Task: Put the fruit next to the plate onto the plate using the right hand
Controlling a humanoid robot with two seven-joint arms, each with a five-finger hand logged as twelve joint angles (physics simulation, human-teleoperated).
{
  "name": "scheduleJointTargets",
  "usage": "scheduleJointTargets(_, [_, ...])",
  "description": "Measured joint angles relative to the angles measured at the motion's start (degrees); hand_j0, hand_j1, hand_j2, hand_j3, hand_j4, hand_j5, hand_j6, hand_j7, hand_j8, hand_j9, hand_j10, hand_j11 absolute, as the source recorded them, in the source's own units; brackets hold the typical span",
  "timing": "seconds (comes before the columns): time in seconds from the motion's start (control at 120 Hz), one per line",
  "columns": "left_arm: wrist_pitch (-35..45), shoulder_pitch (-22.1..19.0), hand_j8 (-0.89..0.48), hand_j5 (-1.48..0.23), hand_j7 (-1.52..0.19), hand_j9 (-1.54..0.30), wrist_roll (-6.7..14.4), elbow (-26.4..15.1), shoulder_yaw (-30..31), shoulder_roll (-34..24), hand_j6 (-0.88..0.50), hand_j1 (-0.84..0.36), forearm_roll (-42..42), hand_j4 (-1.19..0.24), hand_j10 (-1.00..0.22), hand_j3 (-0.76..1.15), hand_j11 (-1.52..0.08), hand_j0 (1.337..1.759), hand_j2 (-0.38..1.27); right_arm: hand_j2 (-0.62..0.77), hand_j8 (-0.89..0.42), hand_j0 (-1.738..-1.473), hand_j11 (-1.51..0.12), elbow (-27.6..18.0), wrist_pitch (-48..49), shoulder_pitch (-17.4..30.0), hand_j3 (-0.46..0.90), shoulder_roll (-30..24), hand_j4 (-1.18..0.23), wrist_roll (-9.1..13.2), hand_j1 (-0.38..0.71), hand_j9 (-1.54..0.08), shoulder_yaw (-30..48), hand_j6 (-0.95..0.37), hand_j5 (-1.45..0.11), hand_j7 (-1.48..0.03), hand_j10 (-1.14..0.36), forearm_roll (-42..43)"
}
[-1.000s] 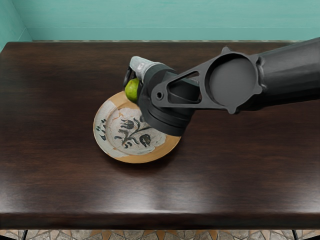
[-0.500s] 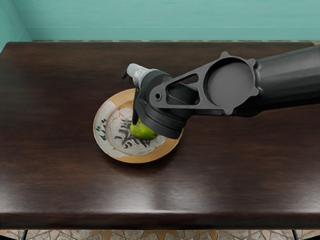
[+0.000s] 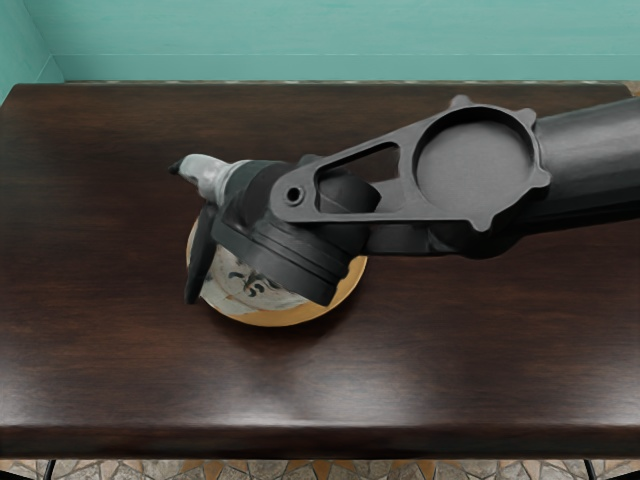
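Fruit: not visible anywhere in the frame. No part of it shows on the plate or on the desk, so its place, its long axis and the way it points cannot be read. The wrist covers much of the plate, and anything lying there is hidden.

Plate (image 3: 282, 318): round, orange-brown rim, pale centre with dark painted marks. It lies flat on the desk, left of frame centre. Only its lower rim and a piece of its left inner face show; the rest is under the wrist.

Right hand (image 3: 210, 185): over the plate's upper left edge, at the left end of the arm. Grey knuckle block points toward the frame's left. One dark finger (image 3: 198, 260) hangs straight down across the plate's left rim, its tip over the desk just beside the plate. Fingers that show are extended and loose, not curled; nothing is held in them.

Right arm (image 3: 470, 180): dark grey, enters from the right edge and slants across the middle of the frame. A large round joint housing sits right of centre, with a thick ringed wrist directly above the plate.

Desk (image 3: 100, 350): dark glossy wood, filling most of the frame.

Wall (image 3: 300, 40): teal, along the top.
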State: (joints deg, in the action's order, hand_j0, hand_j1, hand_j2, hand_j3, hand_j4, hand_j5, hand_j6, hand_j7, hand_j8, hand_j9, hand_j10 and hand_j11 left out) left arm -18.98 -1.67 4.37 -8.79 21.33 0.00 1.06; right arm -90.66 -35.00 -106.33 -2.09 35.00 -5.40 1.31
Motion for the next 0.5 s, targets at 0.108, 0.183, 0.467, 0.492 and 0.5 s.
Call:
scheduleJointTargets(0.108, [0.0,0.44,0.0,0.0,0.0,0.0,0.0,0.0,0.03,0.0,0.0,0.35,0.0,0.0,0.0,0.0,0.0,1.658,0.0,0.0,-0.03,-1.658,-0.05,-3.36,0.0,3.0,0.0,-5.55,-0.04,0.0,-0.31,-0.05,4.13,-0.03,-0.05,-0.05,-0.04,-0.34])
scheduleJointTargets(0.183, [0.0,0.44,0.0,0.0,0.0,0.0,-0.01,0.0,0.04,0.0,0.0,0.35,0.0,0.0,0.0,0.0,0.0,1.658,0.0,0.0,-0.03,-1.658,-0.05,-4.47,0.0,7.2,0.0,-9.33,-0.04,0.0,-0.31,-0.05,7.35,-0.03,-0.05,-0.05,-0.03,-0.41])
scheduleJointTargets(0.467, [0.0,0.44,0.0,0.0,0.0,0.0,0.01,0.01,0.1,0.0,0.0,0.35,0.0,0.0,0.0,0.0,0.0,1.658,0.0,-0.01,-0.03,-1.658,-0.05,-5.19,18.94,30.84,0.0,-18.63,-0.04,0.0,-0.31,-0.05,25.75,-0.03,-0.05,-0.05,-0.03,0.1])
scheduleJointTargets(0.492, [0.0,0.44,0.0,0.0,0.0,0.0,0.01,0.01,0.09,0.0,0.0,0.35,0.0,0.0,0.0,0.0,0.0,1.658,0.0,-0.01,-0.03,-1.658,-0.05,-5.18,21.67,32.6,0.0,-19.22,-0.04,0.0,-0.31,-0.05,27.58,-0.03,-0.05,-0.05,-0.03,0.06])
scheduleJointTargets(0.5, [0.0,0.44,0.0,0.0,0.0,0.0,0.01,0.01,0.09,0.0,0.0,0.35,0.0,0.0,0.0,0.0,0.0,1.658,0.0,-0.01,-0.03,-1.658,-0.05,-5.17,22.54,33.18,0.0,-19.4,-0.04,0.0,-0.31,-0.05,28.17,-0.03,-0.05,-0.05,-0.03,0.05])
